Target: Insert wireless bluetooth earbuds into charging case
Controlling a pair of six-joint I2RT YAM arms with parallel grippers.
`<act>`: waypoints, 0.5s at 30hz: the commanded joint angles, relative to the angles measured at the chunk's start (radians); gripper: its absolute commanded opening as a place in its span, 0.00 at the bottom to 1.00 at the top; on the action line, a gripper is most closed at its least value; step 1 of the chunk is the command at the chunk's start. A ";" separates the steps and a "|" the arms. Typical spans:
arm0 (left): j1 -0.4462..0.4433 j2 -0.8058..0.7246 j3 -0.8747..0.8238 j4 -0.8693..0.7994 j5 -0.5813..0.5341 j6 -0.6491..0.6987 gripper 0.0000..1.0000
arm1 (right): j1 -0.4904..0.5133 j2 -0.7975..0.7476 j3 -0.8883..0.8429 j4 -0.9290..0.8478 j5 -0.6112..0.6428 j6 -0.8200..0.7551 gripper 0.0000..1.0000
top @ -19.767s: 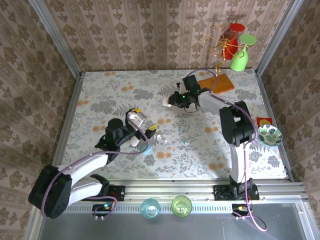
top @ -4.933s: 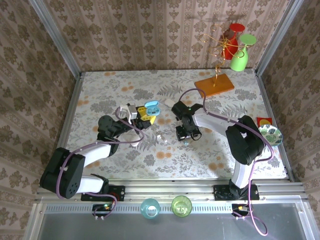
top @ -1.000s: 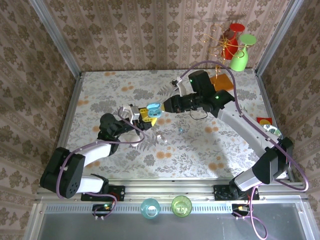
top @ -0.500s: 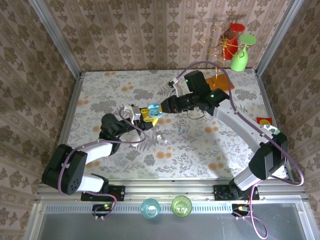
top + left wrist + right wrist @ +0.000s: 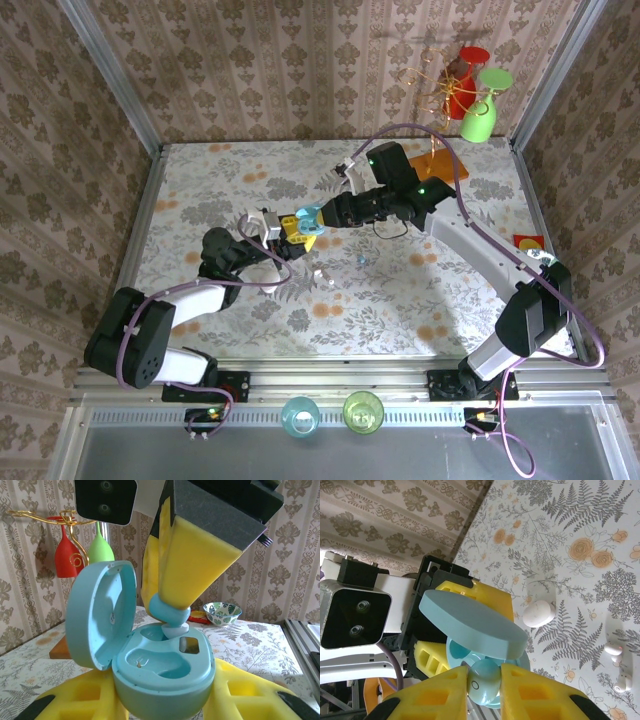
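The teal charging case (image 5: 163, 667) is held with its lid (image 5: 100, 614) swung open, and my left gripper (image 5: 165, 702) is shut on its base between yellow pads. My right gripper (image 5: 485, 690) is shut on a teal earbud (image 5: 485, 682). The earbud (image 5: 170, 614) has its white tip at the case's far socket, while the near socket is bare. From above, the case (image 5: 306, 220), left gripper (image 5: 290, 230) and right gripper (image 5: 322, 222) meet over the table's middle. Two white earbuds (image 5: 613, 648) lie on the cloth.
A white oval case (image 5: 539, 615) lies shut on the cloth near the white earbuds (image 5: 318, 272). A wooden board with a gold glass rack (image 5: 440, 160) stands at the back right. A patterned bowl (image 5: 222, 612) sits at the right edge. Two cups (image 5: 300, 415) stand at the front rail.
My right gripper has moved a little left with the teal earbud, closing onto the open case. The left gripper has kept the case nearly still.
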 commanded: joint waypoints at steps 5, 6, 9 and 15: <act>-0.005 -0.003 0.037 0.043 0.020 -0.020 0.28 | 0.005 0.013 0.031 -0.051 0.009 -0.022 0.30; -0.004 -0.003 0.037 0.044 0.021 -0.021 0.28 | 0.005 0.013 0.035 -0.054 0.010 -0.025 0.30; -0.004 -0.004 0.037 0.043 0.022 -0.022 0.28 | 0.005 0.012 0.046 -0.060 0.013 -0.030 0.32; -0.005 -0.003 0.034 0.044 0.020 -0.015 0.29 | 0.001 -0.018 0.044 -0.058 0.038 -0.038 0.39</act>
